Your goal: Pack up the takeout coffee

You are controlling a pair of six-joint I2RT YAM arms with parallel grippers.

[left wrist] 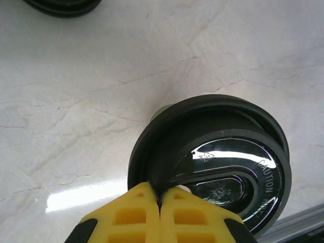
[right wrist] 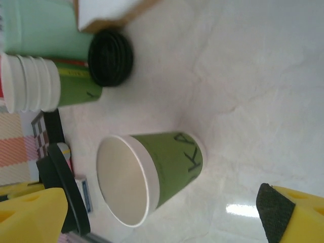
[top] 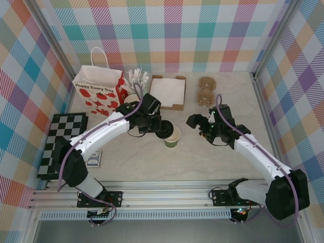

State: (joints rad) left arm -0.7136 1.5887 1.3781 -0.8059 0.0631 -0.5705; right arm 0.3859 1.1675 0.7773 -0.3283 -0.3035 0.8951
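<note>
**Lid off, cup open at mid-table**

There's the green paper cup (top: 172, 137), upright in the middle of the marble table (top: 152, 162), mouth wide open, cream inside with a pale rolled rim. From the right wrist camera you can see dark handwriting running along its olive-green side. Its black plastic lid (left wrist: 223, 162) is off: round, glossy, with raised caution lettering and a sip-hole recess on top.

The left gripper (left wrist: 160, 202) has that lid pinched by the rim, yellow fingers (left wrist: 136, 212) pressed together on the edge. From above, the lid hangs tilted just beside the cup's left rim, and a sliver of the cup peeks out behind it in the left wrist view. The left arm stretches in a long curve from its base at the near-left, wrist bent in towards the cup.

Over on the other side, the right gripper (top: 199, 126) sits just to the cup's right, apart from it, jaws spread wide and holding nothing. Its arm reaches forward and left from the near-right base, the gripper pointing at the cup's open mouth.
</note>
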